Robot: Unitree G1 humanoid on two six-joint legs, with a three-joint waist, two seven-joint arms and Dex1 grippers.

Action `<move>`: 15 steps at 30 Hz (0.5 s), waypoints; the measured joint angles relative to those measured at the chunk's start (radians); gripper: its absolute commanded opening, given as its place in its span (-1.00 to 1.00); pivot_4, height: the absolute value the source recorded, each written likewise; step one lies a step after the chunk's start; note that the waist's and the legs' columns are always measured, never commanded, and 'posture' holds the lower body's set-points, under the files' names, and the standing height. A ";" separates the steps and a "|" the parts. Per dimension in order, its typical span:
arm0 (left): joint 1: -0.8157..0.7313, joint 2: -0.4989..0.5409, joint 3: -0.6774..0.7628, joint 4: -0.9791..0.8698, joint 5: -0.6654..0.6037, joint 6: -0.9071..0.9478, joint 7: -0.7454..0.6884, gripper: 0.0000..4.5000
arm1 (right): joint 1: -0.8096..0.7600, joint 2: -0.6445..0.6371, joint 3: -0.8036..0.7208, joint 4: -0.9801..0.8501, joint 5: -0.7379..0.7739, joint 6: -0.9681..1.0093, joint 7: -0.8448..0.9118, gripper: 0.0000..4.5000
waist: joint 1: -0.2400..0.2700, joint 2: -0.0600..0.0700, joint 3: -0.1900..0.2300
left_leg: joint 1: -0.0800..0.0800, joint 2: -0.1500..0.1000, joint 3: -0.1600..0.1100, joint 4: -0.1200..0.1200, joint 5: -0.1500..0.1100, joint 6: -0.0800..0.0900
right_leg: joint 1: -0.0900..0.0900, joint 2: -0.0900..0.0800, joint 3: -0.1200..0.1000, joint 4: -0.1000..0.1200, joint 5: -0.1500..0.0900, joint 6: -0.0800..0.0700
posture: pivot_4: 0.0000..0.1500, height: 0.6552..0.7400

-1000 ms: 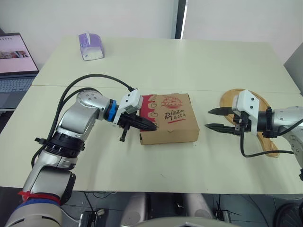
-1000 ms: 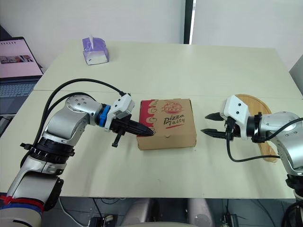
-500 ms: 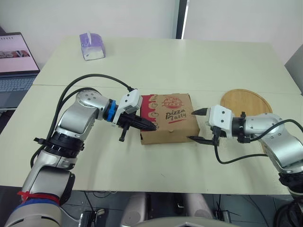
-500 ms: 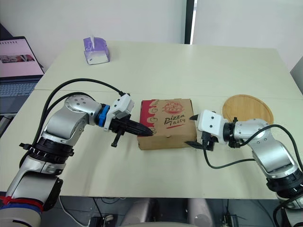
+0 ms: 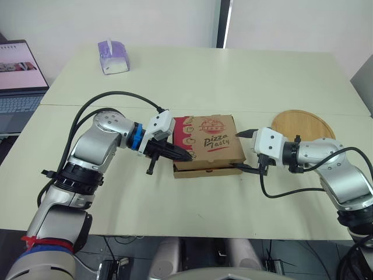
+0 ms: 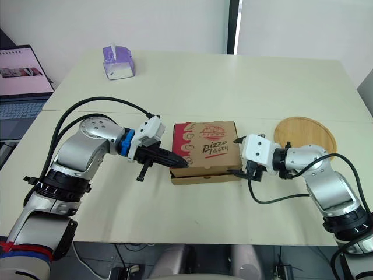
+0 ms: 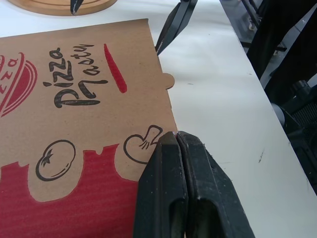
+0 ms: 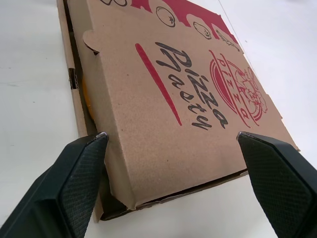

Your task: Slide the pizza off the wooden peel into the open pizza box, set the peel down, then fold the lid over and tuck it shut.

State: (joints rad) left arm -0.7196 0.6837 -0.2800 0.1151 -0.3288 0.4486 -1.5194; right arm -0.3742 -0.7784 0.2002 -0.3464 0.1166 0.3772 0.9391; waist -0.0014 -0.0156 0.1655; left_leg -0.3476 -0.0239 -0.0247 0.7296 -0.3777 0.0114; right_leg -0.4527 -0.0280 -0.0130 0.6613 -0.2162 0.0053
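"Pizza Tasty" box (image 5: 210, 140), closed left fingers (image 7: 163, 198) on its lid, right fingers (image 8: 74, 173) wide apart.

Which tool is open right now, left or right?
The right tool: its two fingers are spread wide, straddling the right end of the pizza box. The left tool has its fingers shut together at the box's left front corner.

The pizza box (image 5: 210, 140) lid reads "Pizza Tasty".
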 measured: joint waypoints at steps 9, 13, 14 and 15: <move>0.014 0.004 0.000 -0.007 0.000 0.000 -0.001 -1.00 | 0.034 0.003 0.010 -0.001 -0.020 -0.014 -0.004 0.99 | 0.000 0.000 0.000 | 0.000 0.000 0.000 0.000 0.000 0.000 | 0.000 0.000 0.000 0.000 0.000 0.000 | 1.00 0.65; 0.014 0.004 0.000 -0.007 0.000 0.000 -0.001 -1.00 | 0.040 0.008 0.018 -0.008 -0.025 -0.014 -0.005 0.99 | 0.000 0.000 0.000 | 0.000 0.000 0.000 0.000 0.000 0.000 | 0.000 0.000 0.000 0.000 0.000 0.000 | 1.00 0.65; 0.014 0.004 0.000 -0.007 0.000 0.000 -0.001 -1.00 | 0.040 0.011 0.019 -0.010 -0.026 -0.014 -0.006 0.99 | 0.000 0.000 0.000 | 0.000 0.000 0.000 0.000 0.000 0.000 | 0.000 0.000 0.000 0.000 0.000 0.000 | 1.00 0.65; 0.014 0.004 0.000 -0.007 0.000 0.000 -0.001 -1.00 | 0.040 0.014 0.020 -0.013 -0.025 -0.013 -0.006 0.99 | 0.000 0.000 0.000 | 0.000 0.000 0.000 0.000 0.000 0.000 | 0.000 0.000 0.000 0.000 0.000 0.000 | 1.00 0.65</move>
State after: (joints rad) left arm -0.7060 0.6879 -0.2800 0.1084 -0.3285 0.4486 -1.5201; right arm -0.3337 -0.7648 0.2198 -0.3596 0.0917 0.3639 0.9335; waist -0.0016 -0.0156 0.1655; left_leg -0.3476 -0.0239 -0.0247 0.7296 -0.3777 0.0114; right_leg -0.4527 -0.0280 -0.0130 0.6613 -0.2163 0.0053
